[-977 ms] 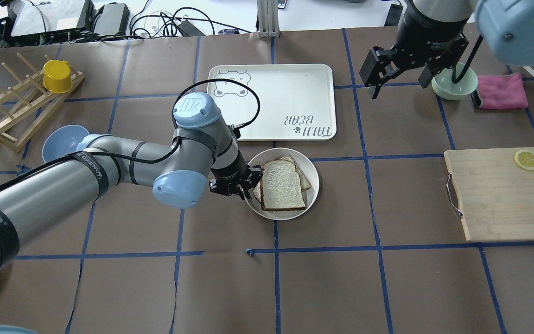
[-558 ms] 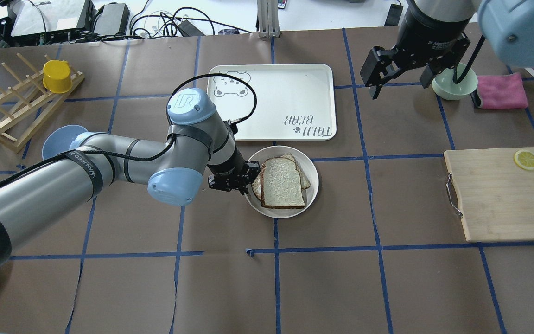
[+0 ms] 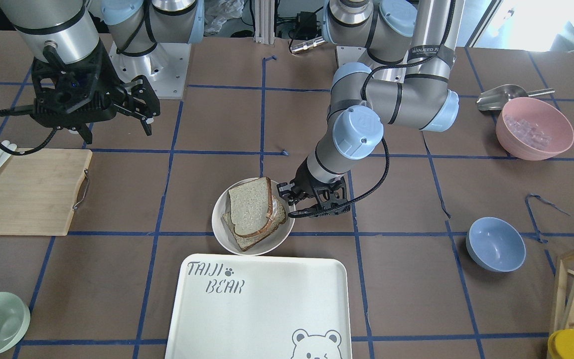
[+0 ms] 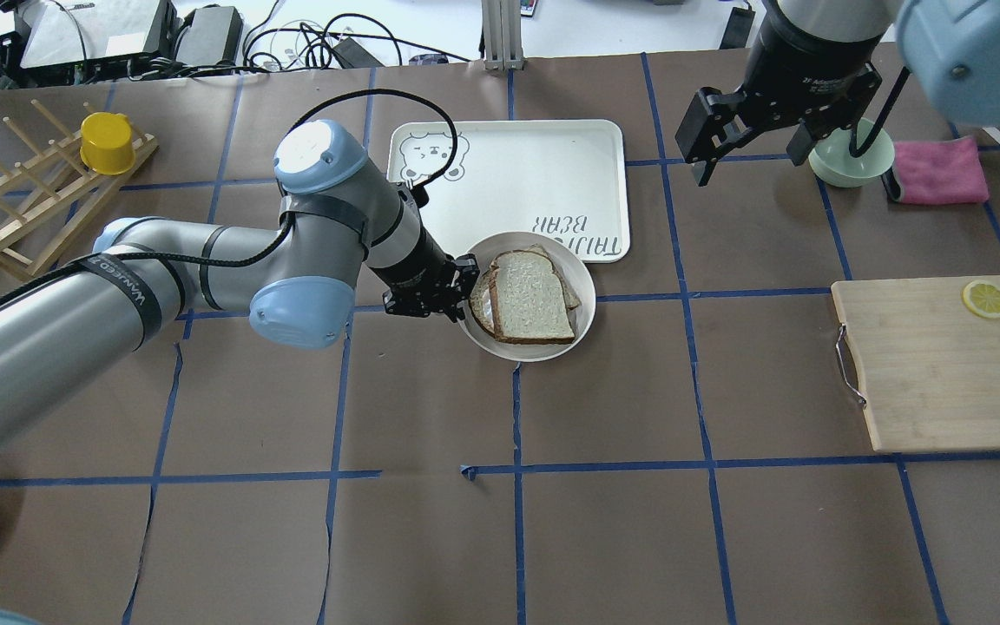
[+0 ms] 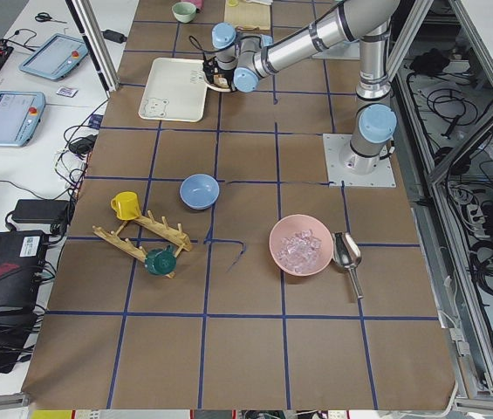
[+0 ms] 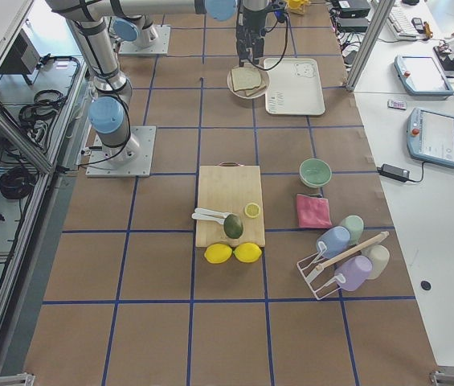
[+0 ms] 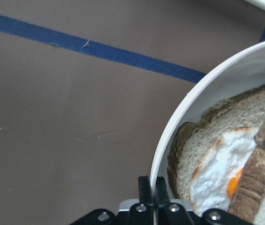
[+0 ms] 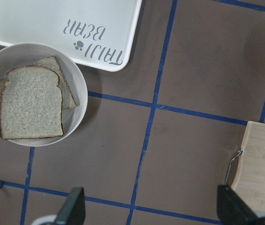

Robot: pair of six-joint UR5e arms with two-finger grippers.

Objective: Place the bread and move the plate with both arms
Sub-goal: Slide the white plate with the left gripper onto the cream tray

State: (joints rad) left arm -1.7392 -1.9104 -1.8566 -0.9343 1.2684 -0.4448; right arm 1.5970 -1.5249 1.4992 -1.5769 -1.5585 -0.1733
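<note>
The off-white round plate (image 4: 509,350) sits mid-table, its far edge overlapping the tray's near edge. It also shows in the front view (image 3: 217,227) and the right wrist view (image 8: 78,101). The plain bread slice (image 4: 530,295) lies on top of a slice with fried egg (image 7: 221,164) in the plate. My left gripper (image 4: 463,291) is shut on the plate's left rim; the left wrist view shows the fingers (image 7: 144,190) pinching it. My right gripper (image 4: 752,148) is open and empty, high over the far right of the table.
The white TAIJI BEAR tray (image 4: 509,174) lies just beyond the plate. A wooden cutting board (image 4: 925,365) with a lemon slice is at the right. A green bowl (image 4: 851,161) and pink cloth (image 4: 938,169) are far right. A blue bowl (image 3: 495,244) is at the left.
My left gripper has carried the plate with the bread away from the robot, up to the tray's near edge. The right arm has stayed still.
</note>
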